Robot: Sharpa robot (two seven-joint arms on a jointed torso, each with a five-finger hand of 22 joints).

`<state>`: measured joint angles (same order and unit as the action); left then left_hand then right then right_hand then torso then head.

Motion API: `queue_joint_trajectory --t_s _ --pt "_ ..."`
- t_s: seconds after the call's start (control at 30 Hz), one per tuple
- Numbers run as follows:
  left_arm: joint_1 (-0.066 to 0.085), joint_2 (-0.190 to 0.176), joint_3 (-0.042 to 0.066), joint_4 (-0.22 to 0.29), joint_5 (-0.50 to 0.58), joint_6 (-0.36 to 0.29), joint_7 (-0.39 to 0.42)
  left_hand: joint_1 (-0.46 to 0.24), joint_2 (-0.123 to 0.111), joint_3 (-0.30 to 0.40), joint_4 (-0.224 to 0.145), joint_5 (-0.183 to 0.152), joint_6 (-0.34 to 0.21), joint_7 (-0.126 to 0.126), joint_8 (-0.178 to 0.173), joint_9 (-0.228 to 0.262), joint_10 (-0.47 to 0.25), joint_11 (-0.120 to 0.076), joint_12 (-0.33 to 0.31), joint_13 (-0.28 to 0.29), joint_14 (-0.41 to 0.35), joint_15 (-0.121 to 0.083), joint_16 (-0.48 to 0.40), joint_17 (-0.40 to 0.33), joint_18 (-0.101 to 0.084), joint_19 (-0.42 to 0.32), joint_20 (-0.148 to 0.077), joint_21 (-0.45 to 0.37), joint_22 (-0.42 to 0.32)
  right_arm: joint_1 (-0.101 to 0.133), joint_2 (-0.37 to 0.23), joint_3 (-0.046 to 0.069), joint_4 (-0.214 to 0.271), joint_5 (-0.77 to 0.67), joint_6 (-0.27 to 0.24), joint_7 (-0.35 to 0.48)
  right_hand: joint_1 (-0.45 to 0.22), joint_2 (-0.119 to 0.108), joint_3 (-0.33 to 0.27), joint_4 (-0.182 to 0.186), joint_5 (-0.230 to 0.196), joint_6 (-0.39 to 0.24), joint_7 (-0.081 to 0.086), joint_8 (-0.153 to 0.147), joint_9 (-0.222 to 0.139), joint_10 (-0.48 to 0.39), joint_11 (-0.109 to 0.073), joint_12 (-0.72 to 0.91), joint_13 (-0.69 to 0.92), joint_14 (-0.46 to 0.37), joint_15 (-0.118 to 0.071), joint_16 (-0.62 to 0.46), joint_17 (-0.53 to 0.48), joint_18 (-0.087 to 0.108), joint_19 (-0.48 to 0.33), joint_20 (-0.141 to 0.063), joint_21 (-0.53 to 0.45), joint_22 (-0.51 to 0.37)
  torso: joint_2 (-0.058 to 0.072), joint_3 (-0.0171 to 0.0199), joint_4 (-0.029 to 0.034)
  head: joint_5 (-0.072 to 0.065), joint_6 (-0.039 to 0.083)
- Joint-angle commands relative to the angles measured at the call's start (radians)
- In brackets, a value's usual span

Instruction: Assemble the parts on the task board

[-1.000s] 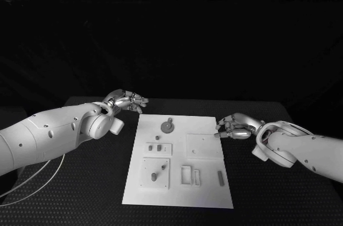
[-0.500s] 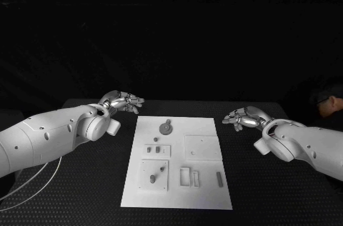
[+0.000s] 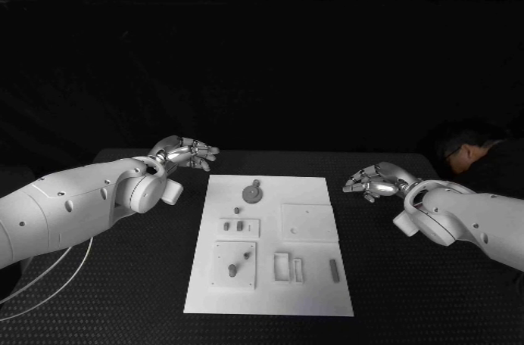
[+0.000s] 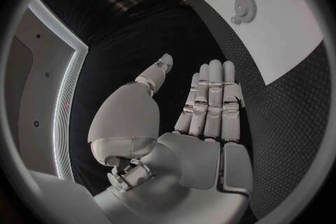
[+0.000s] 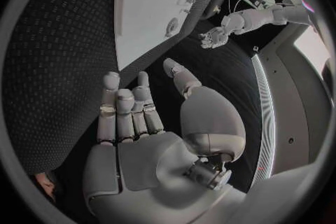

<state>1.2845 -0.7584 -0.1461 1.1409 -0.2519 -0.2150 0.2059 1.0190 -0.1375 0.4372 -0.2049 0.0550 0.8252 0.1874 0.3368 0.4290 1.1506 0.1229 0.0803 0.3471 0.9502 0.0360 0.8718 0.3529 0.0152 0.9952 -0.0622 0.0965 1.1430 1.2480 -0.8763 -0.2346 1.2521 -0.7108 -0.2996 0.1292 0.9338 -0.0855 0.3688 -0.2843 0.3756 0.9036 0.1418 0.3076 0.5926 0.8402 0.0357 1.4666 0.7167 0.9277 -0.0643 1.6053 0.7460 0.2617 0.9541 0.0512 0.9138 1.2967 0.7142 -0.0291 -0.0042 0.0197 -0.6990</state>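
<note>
The right hand [image 3: 373,182] has been drawn back from the right edge of the task board [image 3: 311,292], where it was placed 1 s ago, and is now held over the black table [image 3: 425,284], apart from the board. Its fingers [image 5: 125,115] are extended side by side, only slightly bent, and nothing is held in it. The left hand [image 3: 185,153] has been shifted only slightly; it is held off the board's far left corner, likewise with fingers [image 4: 213,98] nearly straight and nothing grasped.

On the board, the parts are left as they were: the round gear [image 3: 252,193] near the far end, a small peg [image 3: 237,210] just below it, 2 short pieces [image 3: 232,225] in a raised tray, and an upright pin [image 3: 334,270] near the left front.

With both hands withdrawn and empty, it is judged that no part is being worked at present; either a step has just been finished or an approach has been abandoned, and a fresh reach toward the board will be needed.
</note>
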Motion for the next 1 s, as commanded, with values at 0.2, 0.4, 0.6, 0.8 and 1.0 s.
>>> queue_joint_trajectory --t_s 0.2,0.4,0.6,0.8,1.0 --pt "0.001 0.002 0.001 0.002 0.007 0.000 0.016 0.000 0.007 -0.003 -0.001 -0.004 0.004 -0.002 0.005 0.001 0.003 -0.005 0.005 0.002 -0.004 0.006 -0.004 0.001 0.002 -0.001 0.005 -0.007 0.002 -0.001 0.000 0.000 0.011 -0.058 0.039 -0.019 0.001 -0.004 -0.002 0.000 0.003 0.003 0.000 0.002 0.001 0.007 -0.002 0.005 0.003 0.005 -0.004 0.008 0.001 0.000 0.010 -0.002 0.007 0.002 0.000 0.0007 -0.0006 0.001 -0.001" --pt "0.001 0.001 0.001 0.001 0.007 0.000 0.016 0.001 0.006 -0.004 -0.002 -0.004 0.004 -0.002 0.005 0.001 0.004 -0.005 0.005 0.002 -0.004 0.006 -0.004 0.002 0.001 -0.001 0.005 -0.007 0.002 -0.001 0.000 0.000 0.009 -0.060 0.039 -0.020 0.000 -0.004 -0.002 0.001 0.002 0.003 0.000 0.002 0.002 0.009 -0.002 0.005 0.004 0.006 -0.004 0.009 0.001 0.000 0.011 -0.003 0.008 0.003 0.000 0.0001 0.0002 0.001 -0.001" --pt "0.001 0.001 0.001 0.002 0.007 0.001 0.017 0.001 0.006 -0.004 -0.002 -0.004 0.004 -0.002 0.005 0.001 0.004 -0.006 0.005 0.002 -0.004 0.006 -0.004 0.002 0.001 -0.001 0.005 -0.007 0.002 -0.001 0.000 0.000 0.011 -0.060 0.042 -0.020 -0.001 -0.004 -0.002 0.001 0.002 0.004 -0.001 0.002 0.003 0.009 -0.003 0.006 0.005 0.007 -0.005 0.010 0.001 0.000 0.011 -0.004 0.008 0.003 0.000 0.0000 -0.0005 0.001 -0.002" --pt "0.001 0.001 0.001 0.002 0.007 0.002 0.017 0.001 0.006 -0.004 -0.002 -0.004 0.004 -0.002 0.005 0.000 0.004 -0.006 0.005 0.002 -0.004 0.006 -0.004 0.002 0.001 -0.001 0.005 -0.007 0.002 -0.001 0.000 0.000 0.012 -0.060 0.044 -0.021 -0.002 -0.005 -0.001 0.001 0.002 0.004 -0.001 0.001 0.003 0.010 -0.003 0.006 0.006 0.007 -0.005 0.011 0.001 0.000 0.012 -0.005 0.009 0.004 0.000 0.0003 -0.0004 0.001 -0.003" --pt "0.001 0.000 0.001 0.002 0.007 0.003 0.017 0.001 0.007 -0.004 -0.003 -0.004 0.005 -0.002 0.005 0.000 0.004 -0.006 0.005 0.002 -0.004 0.006 -0.005 0.002 0.001 -0.001 0.005 -0.007 0.003 -0.001 0.001 0.000 0.012 -0.060 0.047 -0.022 -0.002 -0.004 -0.001 0.001 0.002 0.003 -0.001 0.001 0.003 0.011 -0.003 0.007 0.007 0.008 -0.005 0.012 0.001 0.000 0.013 -0.005 0.010 0.004 0.000 0.0002 -0.0004 0.001 -0.002"
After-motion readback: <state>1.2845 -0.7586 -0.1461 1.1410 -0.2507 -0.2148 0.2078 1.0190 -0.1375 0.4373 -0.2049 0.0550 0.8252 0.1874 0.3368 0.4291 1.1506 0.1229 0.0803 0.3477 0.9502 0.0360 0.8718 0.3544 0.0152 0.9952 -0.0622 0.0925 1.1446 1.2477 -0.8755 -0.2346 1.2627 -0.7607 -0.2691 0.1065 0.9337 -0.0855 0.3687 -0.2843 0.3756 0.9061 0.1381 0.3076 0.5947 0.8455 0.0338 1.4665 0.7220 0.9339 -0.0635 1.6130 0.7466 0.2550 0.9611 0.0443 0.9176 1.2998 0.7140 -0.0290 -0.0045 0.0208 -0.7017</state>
